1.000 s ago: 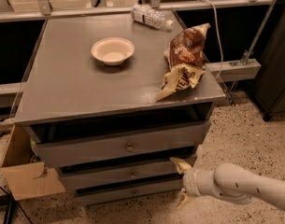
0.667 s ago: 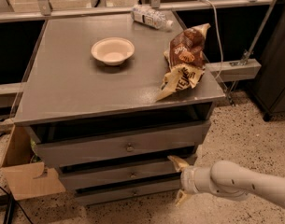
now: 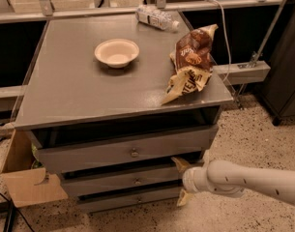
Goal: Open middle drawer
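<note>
My claw [image 3: 177, 181] sits low at the right front of the cabinet. Its two fingers are spread apart, one above the other, and hold nothing. The middle drawer [image 3: 113, 179] lies between the deeper top drawer [image 3: 98, 152] and the slim bottom drawer [image 3: 123, 201]. It looks shut or nearly so, and my claw is at its right end, close to the front or perhaps touching it.

The knob [image 3: 137, 181] is small, round and centred, well to the left of my claw. I judge the job is to slide left along the front, at the same height, until my fingers bracket the knob. Then I close firmly behind its head and pull straight back toward me. An off-axis pull would likely jam a wide, shallow drawer, so I want my wrist square to the front. The top knob [image 3: 134, 153] sits just above, so I must not drift up and take the wrong one.

The floor [image 3: 243, 139] to the right and in front looks open, which gives my arm space to draw back. A cardboard box [image 3: 31, 186] stands against the cabinet's left side, clear of the drawer's path. On the counter [image 3: 74, 91], the chip bag [image 3: 193, 62] reaches the front edge, so I should keep my arm low.
</note>
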Controlling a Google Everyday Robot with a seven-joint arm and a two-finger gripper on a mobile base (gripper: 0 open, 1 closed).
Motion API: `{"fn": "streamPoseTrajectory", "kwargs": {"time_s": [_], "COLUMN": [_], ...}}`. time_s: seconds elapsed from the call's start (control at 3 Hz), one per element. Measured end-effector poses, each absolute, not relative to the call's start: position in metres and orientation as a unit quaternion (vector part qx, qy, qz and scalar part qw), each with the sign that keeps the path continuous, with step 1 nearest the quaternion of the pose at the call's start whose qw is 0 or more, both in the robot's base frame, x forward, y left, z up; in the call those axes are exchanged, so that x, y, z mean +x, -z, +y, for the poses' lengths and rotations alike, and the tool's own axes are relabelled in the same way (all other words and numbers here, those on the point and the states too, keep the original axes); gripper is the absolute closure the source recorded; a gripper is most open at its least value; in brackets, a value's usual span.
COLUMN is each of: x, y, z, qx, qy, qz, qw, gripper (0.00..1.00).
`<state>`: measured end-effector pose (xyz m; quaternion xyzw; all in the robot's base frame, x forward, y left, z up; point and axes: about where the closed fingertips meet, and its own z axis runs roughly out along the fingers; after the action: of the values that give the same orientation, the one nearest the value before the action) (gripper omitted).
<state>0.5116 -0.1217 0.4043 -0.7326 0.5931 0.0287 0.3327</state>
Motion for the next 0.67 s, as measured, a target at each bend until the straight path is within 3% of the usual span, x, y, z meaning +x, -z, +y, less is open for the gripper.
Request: {"fn": "streamPoseTrajectory", "kwargs": {"time_s": [0.67], "x": [0.5292], "y": [-0.3928], "z": [-0.1189], "qx": [-0.732], "qy": [-0.030], "qz": [0.599], "qw": [0.322], "gripper": [0.00]}}
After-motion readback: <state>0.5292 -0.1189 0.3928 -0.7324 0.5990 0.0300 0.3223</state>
